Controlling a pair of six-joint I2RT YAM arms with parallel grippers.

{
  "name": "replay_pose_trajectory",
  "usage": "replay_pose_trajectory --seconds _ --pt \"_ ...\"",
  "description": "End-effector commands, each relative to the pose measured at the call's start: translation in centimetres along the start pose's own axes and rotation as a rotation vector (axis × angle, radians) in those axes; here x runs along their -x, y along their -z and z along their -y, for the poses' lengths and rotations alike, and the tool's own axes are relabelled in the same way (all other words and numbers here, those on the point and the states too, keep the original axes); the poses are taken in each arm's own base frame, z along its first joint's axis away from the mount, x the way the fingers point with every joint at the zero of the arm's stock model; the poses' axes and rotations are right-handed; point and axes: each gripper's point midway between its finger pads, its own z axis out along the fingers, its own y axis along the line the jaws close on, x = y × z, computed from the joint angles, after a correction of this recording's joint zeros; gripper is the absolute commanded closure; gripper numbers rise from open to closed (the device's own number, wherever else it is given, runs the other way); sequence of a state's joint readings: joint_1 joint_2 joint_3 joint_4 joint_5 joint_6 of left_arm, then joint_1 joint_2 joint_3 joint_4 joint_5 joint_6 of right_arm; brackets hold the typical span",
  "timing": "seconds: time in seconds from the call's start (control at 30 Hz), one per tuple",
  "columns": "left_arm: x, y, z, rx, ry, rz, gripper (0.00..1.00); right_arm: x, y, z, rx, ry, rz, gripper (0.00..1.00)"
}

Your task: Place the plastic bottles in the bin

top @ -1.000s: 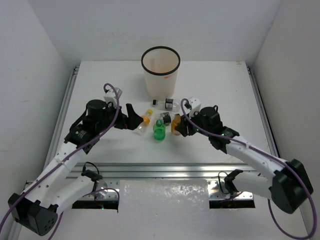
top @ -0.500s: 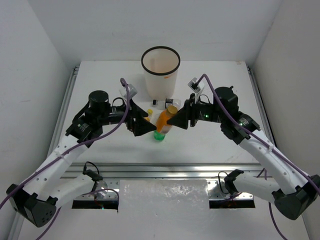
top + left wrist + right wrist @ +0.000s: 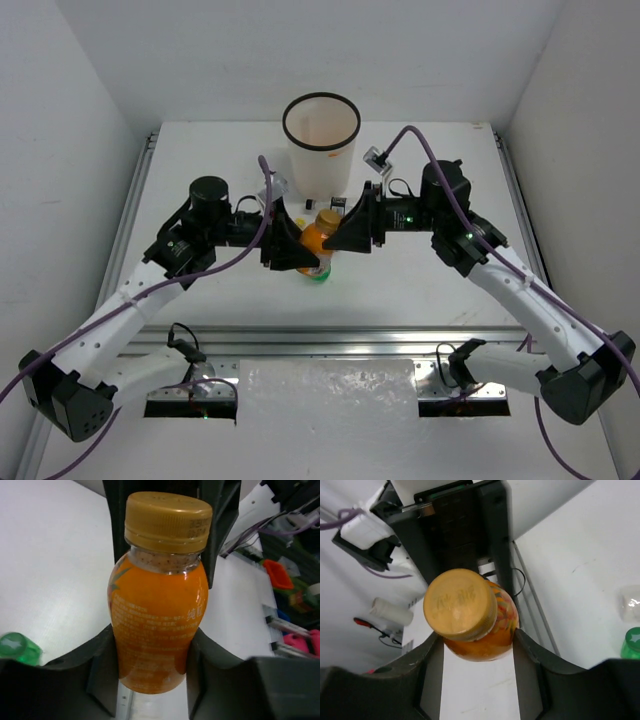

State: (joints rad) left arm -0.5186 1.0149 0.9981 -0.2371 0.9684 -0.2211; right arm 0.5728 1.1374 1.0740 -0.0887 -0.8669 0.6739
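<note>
An orange bottle (image 3: 318, 234) with a gold cap hangs in the air above the table's middle, between both grippers. My left gripper (image 3: 308, 252) is shut on its lower body; in the left wrist view the bottle (image 3: 157, 615) stands upright, pinched between the dark fingers (image 3: 100, 670). My right gripper (image 3: 336, 236) flanks its shoulder from the other side, jaws loosened, with the cap (image 3: 460, 604) facing that camera. A green bottle (image 3: 318, 273) lies on the table below. The white bin (image 3: 320, 150) stands behind, its mouth empty of arms.
The green bottle (image 3: 17, 648) shows low left in the left wrist view, and again (image 3: 631, 643) beside a clear bottle (image 3: 630, 602) in the right wrist view. Small items (image 3: 309, 205) lie at the bin's foot. Metal rails (image 3: 130, 215) border the table.
The right gripper lifted the orange bottle off the table and carried it left. The left gripper rose to meet it and closed on its body, and the right jaws have loosened.
</note>
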Motion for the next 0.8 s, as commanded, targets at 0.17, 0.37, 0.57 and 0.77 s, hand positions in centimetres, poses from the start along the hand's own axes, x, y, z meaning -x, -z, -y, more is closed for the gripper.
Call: replay_pose_trajectory --seconds 0.17,0.37,0.57,0.77 --pt "8.4 3.0 -6.3 0.545 -0.003 0.264 1.0 3.0 3.1 2.7 -0.255 0.073 0.184 0.01" --pt "13.6 6.1 -16.4 1.061 0.072 0.356 1.0 2.7 12.9 10.7 -0.888 0.034 0.337 0.01" --pt "16.5 5.0 -26.9 1.244 0.109 0.291 1.0 -0.7 12.5 12.4 -0.895 0.008 0.23 0.01" --pt "21.7 4.1 -30.5 1.253 0.1 0.325 0.2 -3.7 8.4 11.9 -0.67 0.046 0.054 0.01"
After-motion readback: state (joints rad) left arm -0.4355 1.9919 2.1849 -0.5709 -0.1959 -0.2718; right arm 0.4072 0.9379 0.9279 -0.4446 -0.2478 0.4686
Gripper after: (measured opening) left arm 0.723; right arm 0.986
